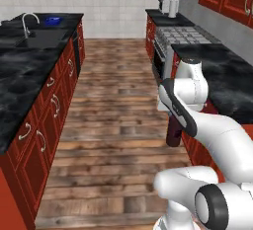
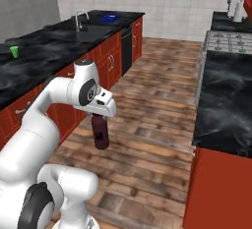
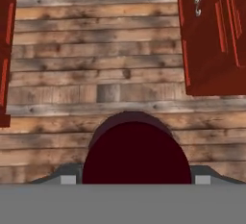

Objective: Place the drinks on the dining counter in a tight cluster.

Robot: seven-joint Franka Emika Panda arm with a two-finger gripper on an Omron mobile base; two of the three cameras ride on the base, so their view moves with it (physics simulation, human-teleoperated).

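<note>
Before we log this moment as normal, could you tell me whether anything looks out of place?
Only that the dark-red bottle hangs upright in the pincer over the wooden floor, away from either counter. Nothing looks spilled, tipped or damaged.

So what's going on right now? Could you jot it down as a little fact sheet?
Held item: dark-red bottle, hanging upright under the gripper
Grip: jaws closed on the bottle's top
Bottle position: in the air above the wooden floor, in the aisle between the counters
Dining counter: black island slab on the robot's left
On it: small green cup, sink faucet, blue bowl
</note>
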